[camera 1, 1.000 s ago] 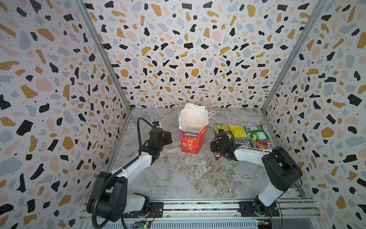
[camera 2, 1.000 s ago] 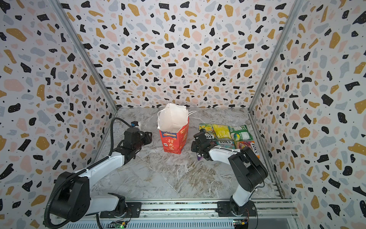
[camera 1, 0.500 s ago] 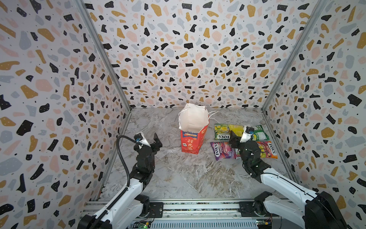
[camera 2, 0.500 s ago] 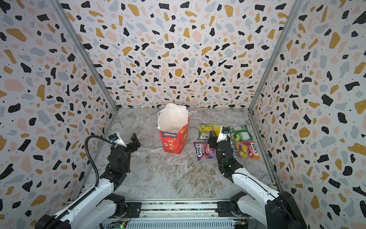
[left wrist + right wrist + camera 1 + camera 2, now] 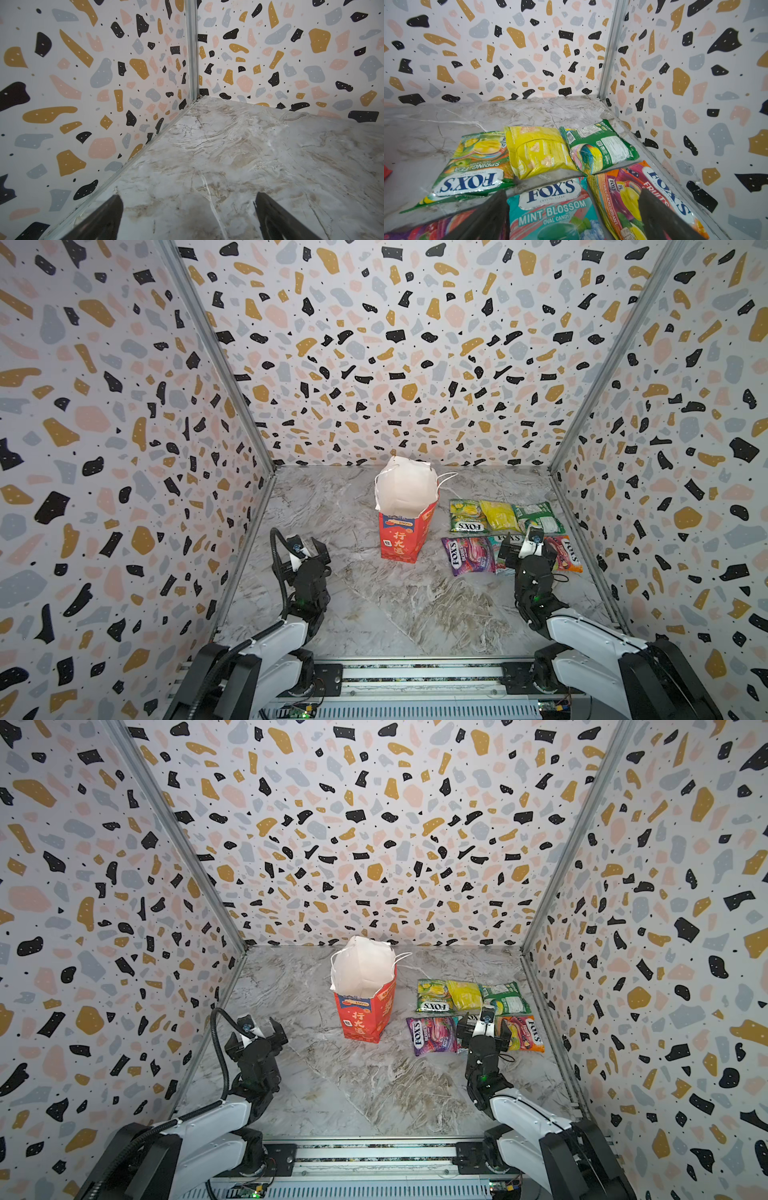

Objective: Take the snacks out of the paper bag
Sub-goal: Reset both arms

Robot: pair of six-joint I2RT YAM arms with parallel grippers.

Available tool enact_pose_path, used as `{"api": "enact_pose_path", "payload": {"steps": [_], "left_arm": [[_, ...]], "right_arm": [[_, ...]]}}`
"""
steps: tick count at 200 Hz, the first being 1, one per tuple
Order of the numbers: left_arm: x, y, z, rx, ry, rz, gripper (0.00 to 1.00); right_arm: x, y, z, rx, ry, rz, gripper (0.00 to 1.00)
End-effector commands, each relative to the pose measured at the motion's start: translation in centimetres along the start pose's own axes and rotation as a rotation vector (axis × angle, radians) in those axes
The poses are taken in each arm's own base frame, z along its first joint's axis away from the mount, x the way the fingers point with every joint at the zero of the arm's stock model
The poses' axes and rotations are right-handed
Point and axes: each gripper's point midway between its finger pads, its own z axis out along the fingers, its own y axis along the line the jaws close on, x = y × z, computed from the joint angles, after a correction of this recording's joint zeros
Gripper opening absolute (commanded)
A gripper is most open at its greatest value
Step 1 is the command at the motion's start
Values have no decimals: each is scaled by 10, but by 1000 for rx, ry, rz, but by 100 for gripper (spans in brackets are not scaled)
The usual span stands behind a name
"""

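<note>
Now check layout: six snacks (image 5: 498,516) flat in two rows just beside upright paper bag (image 5: 401,539), laid side by side, presumably for clear counting. Verify left gripper (image 5: 307,547) and right gripper (image 5: 525,551) both spread apart, empty; right above near row.

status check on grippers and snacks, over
Open and empty: left gripper, right gripper. Six snacks flat on table, beside bag. Bag upright, bottom unseen. Nothing in the way.
</note>
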Motion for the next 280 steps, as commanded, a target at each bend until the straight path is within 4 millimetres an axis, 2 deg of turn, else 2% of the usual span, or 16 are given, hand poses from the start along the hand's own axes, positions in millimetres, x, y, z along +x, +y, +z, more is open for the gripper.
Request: {"api": "enact_pose_path", "payload": {"steps": [1, 11, 23, 33, 48, 63, 80, 100, 118, 161, 202, 216, 228, 280], "left_arm": [[-31, -7, 2, 30, -88, -57, 100], [-30, -9, -3, 66, -103, -54, 100], [-23, -1, -9, 64, -121, -78, 100], [-18, 6, -14, 52, -141, -103, 100], [-12, 4, -12, 59, -136, -97, 100], [-5, -1, -7, 59, -117, -74, 100], [-1, -22, -4, 155, -105, -18, 100], [4, -24, -4, 171, -113, -14, 100], [5, -39, 1, 226, -92, 31, 100], [8, -38, 11, 227, -54, 16, 100], [8, -39, 9, 245, -59, 15, 100], [8, -41, 8, 259, -64, 22, 100], [8, -43, 8, 267, -59, 26, 100], [8, -42, 11, 253, -53, 25, 100]], "right_arm": [[-13, 2, 0, -45, -93, 49, 99], [-12, 3, -1, -61, -113, 50, 99], [-8, 3, 3, -61, -101, 43, 99], [-3, -2, 9, -40, -80, 52, 99], [1, -9, 15, -15, -65, 59, 99], [-1, -7, 16, -37, -77, 33, 99], [-2, -10, 18, -17, -82, 26, 99], [-4, -11, 16, -22, -116, 13, 99], [-6, -14, 13, -23, -179, 15, 99], [0, -1, 24, -81, -123, -3, 100], [10, 9, 29, -183, -103, -7, 99], [10, 13, 37, -222, -106, -12, 99], [22, 22, 49, -257, -8, -28, 99], [21, 20, 47, -261, -18, -27, 99]]}}
